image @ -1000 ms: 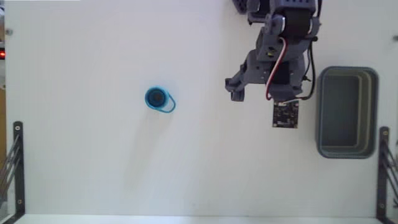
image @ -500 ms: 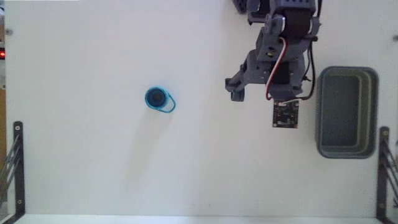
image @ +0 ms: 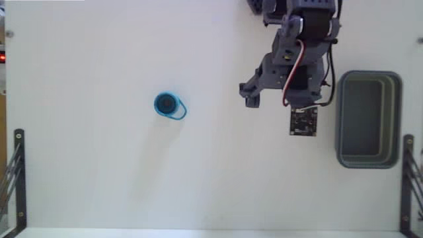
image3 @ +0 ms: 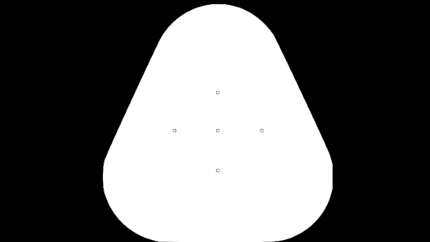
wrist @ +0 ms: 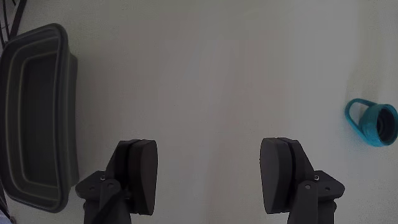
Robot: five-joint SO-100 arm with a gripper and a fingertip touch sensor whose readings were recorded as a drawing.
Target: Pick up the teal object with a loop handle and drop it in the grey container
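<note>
The teal object with a loop handle [image: 169, 104] stands upright on the white table left of centre in the fixed view, its loop pointing lower right. In the wrist view the teal object [wrist: 375, 123] sits at the right edge. The grey container [image: 368, 119] lies at the right side of the table, and the wrist view shows the container [wrist: 37, 118] at the left, with nothing in it. My gripper [image: 285, 98] hangs between the two, nearer the container and well apart from the cup. In the wrist view the gripper [wrist: 209, 149] is open, its fingers wide apart over bare table.
Black metal brackets [image: 16, 172] stand at the lower left and lower right table edges. The arm's base [image: 297, 10] is at the top edge, right of centre. A small camera board [image: 303, 121] hangs off the wrist.
</note>
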